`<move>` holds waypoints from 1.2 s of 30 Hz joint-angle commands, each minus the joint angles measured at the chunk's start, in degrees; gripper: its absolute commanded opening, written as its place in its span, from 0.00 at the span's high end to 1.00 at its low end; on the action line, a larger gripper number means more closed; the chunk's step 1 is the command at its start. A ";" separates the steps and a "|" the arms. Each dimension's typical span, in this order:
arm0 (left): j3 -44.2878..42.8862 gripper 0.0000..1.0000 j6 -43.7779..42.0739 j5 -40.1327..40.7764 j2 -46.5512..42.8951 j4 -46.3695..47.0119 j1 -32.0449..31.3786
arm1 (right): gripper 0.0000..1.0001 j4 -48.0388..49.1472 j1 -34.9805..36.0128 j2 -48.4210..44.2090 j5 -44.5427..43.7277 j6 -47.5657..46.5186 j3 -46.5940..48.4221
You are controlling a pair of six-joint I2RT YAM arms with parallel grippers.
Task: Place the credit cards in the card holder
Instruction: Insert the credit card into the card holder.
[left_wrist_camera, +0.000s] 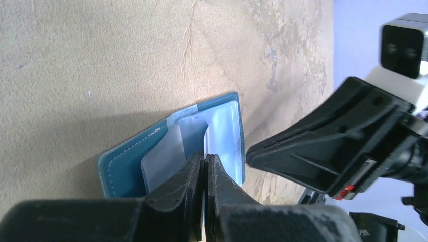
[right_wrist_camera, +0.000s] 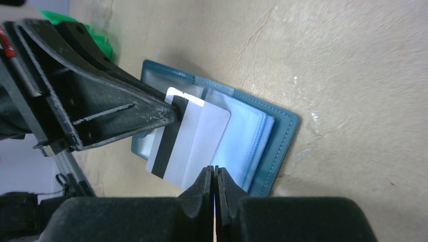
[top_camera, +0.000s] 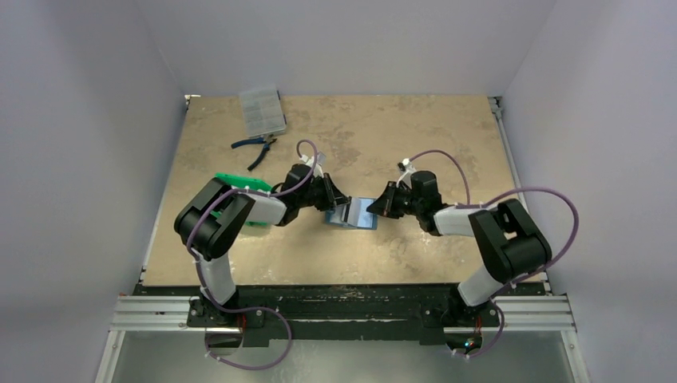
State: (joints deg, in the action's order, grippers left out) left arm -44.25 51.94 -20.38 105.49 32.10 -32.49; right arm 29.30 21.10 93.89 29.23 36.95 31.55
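Observation:
The teal-blue card holder lies open on the table between both grippers, its shiny inner pockets facing up. A pale credit card with a black stripe lies slanted over the open holder. My left gripper is shut on that card's corner, and the card shows edge-on between its fingers. My right gripper is shut, its tips right at the card's near edge, with nothing seen between them. In the top view the left gripper and right gripper face each other over the holder.
A green plastic tray sits under the left arm's elbow. Blue-handled pliers and a clear compartment box lie at the back left. The walls close in on both sides.

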 commanded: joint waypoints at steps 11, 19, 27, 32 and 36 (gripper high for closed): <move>2.99 1.00 1.16 8.58 -2.08 5.52 -3.35 | 0.90 -0.21 -0.62 1.56 -2.47 -1.73 -2.14; 4.37 1.00 1.60 17.30 -3.27 5.80 -6.41 | 0.90 4.39 -0.62 2.64 0.83 -0.39 -3.27; -1.36 0.60 -1.95 18.17 -7.49 -12.31 -6.99 | 0.91 5.45 -0.62 2.96 1.37 -0.39 -3.70; -5.02 0.53 -3.82 11.59 -5.81 -17.68 -7.03 | 0.91 6.89 -0.62 3.67 2.71 -0.12 -3.69; -4.29 0.62 -3.42 9.48 -6.03 -17.61 -6.92 | 0.91 6.85 -0.62 3.47 2.62 -0.38 -3.69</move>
State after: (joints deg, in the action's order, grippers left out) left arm -47.68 49.91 -7.14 100.47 17.21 -39.18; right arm 35.44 20.18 97.14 31.09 37.06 28.58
